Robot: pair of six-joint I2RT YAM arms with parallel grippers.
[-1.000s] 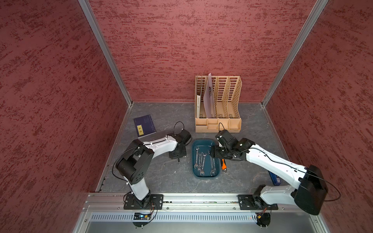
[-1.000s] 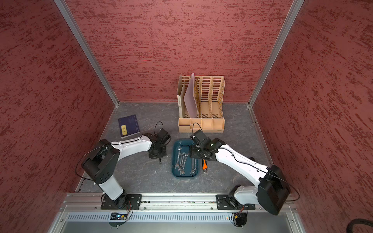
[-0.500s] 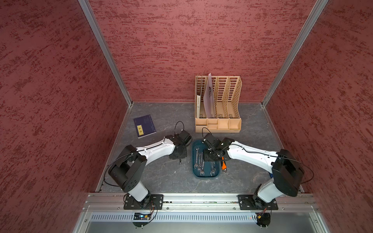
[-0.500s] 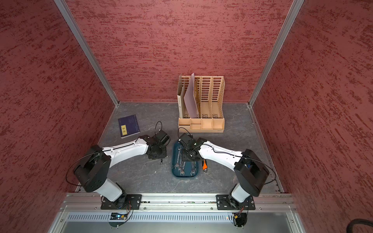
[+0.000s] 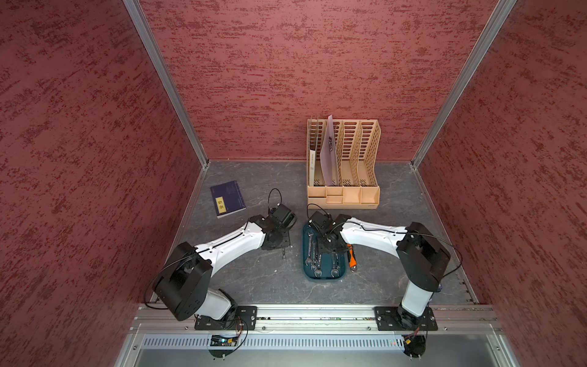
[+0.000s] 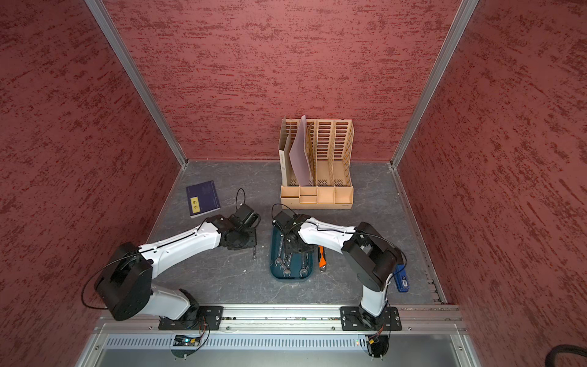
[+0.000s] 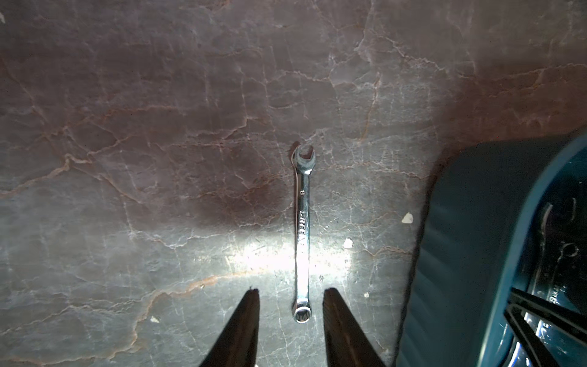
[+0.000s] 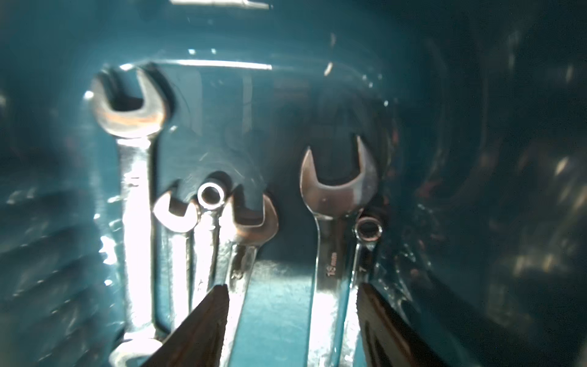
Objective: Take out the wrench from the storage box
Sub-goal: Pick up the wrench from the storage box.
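Small wrench [image 7: 301, 228] out on table [image 5: 254, 286], other wrenches [image 8: 336, 190] in storage box [image 5: 324, 277].
Top views: teal plastic box, tan slotted organizer [image 5: 343, 165] at its 12 o'clock, purple notebook [image 5: 227, 203] at 10, orange-handled tool [image 5: 351, 259] at 3, small wrench at 9. Left wrist: left gripper [image 7: 290, 295] parted, empty, straddling chrome ring end. Right wrist: right gripper [image 8: 292, 292] wide apart, empty, over glossy wrenches; size stamps legible here.

Left pincer [image 7: 289, 294] parted, pointing down, right pincer [image 8: 292, 287] spread wide, both arms stretched forward
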